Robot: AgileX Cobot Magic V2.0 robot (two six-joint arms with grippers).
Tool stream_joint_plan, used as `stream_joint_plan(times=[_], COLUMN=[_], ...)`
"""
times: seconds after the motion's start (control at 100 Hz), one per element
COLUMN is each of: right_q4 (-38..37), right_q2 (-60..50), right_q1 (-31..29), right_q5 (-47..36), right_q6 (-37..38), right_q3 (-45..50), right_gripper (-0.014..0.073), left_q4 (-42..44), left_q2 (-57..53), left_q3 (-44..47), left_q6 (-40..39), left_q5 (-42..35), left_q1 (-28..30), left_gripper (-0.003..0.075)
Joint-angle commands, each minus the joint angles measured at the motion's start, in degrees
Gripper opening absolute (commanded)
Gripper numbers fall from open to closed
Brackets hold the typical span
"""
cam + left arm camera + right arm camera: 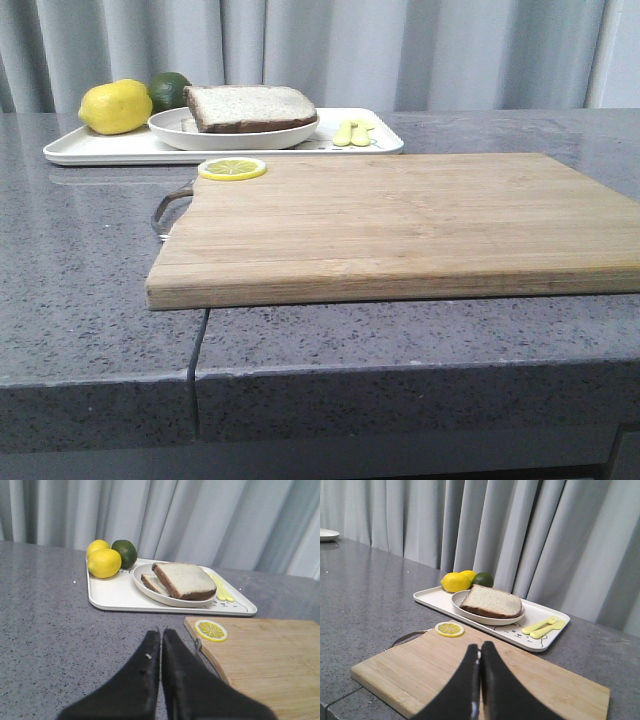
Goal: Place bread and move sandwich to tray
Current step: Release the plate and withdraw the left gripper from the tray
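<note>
Since the sandwich already sits in its dish on the tray, near the counter's far left corner, any coming move turns on how the arms stand to that spot. From left to right along the tray lie a lemon and lime, then the dish with the bread slices, then a yellow fork and spoon. The tray's long axis runs parallel to the counter's far edge.

The left gripper hangs over bare counter with its fingers pressed together, holding nothing; the sandwich lies ahead of it and a little to its right. The right gripper, likewise closed and empty, hovers over the cutting board, with the sandwich ahead beyond the board's far edge. I judge the left arm slightly nearer. No egg is visible from these views.
</note>
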Motion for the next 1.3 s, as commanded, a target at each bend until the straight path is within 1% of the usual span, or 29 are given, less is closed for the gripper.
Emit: stream_joint_plan(times=[0.0, 0.16, 0.71, 0.87, 0.92, 1.02, 1.08, 1.12, 1.19, 1.23, 1.29], right_q4=[-0.1, 0.0, 0.0, 0.0, 0.0, 0.0, 0.0, 0.0, 0.0, 0.0, 0.0], right_q2=[-0.9, -1.6, -1.6, -1.6, -1.6, -1.6, -1.6, -1.6, -1.6, -1.6, -1.6], right_q1=[-0.2, -0.2, -0.2, -0.2, -0.2, -0.2, -0.2, -0.2, -0.2, -0.2, -0.2], right_q5=[-4.7, -4.9, -4.9, -4.9, -4.9, -4.9, -4.9, -4.9, -4.9, -4.9, -4.9], right_q6=[-0.8, -0.8, -0.8, -0.8, -0.8, -0.8, -0.8, -0.8, -0.8, -0.8, -0.8], right_q3=[-0.8, -0.6, -0.6, -0.6, -0.6, -0.6, -0.6, -0.6, -0.6, -0.6, -0.6], right_gripper=[-0.0067, -0.0067, -0.0067, -0.0067, -0.0067, -0.0067, -0.0067, -0.0067, -0.0067, -0.0067, -0.0067], left_q4=[-1.6, -1.4, -1.4, -1.2, 0.9, 9.5, 12.9, 17.3, 27.6, 33.9, 39.4], left_q2=[-1.7, -2.2, -2.2, -2.2, -2.2, -3.3, -4.8, -6.2, -8.7, -9.9, -11.9], left_q3=[-0.4, 0.4, 0.5, 2.6, 3.7, 6.1, 7.6, 8.5, 10.3, 11.6, 13.5], left_q6=[0.2, 0.2, 0.2, 0.2, 0.2, -0.5, -3.8, -6.0, -12.8, -18.4, -26.4], left_q5=[-3.7, -1.7, -1.7, -1.9, -3.1, -9.5, -13.5, -16.2, -20.5, -22.7, -24.3], left_q1=[-0.4, -0.4, -0.4, -0.4, -0.4, -0.4, -0.4, -0.4, -0.4, -0.4, -0.4], left_gripper=[-0.0020, -0.0020, -0.0020, -0.0020, -0.0020, -0.0020, -0.0020, -0.0020, -0.0020, -0.0020, -0.0020])
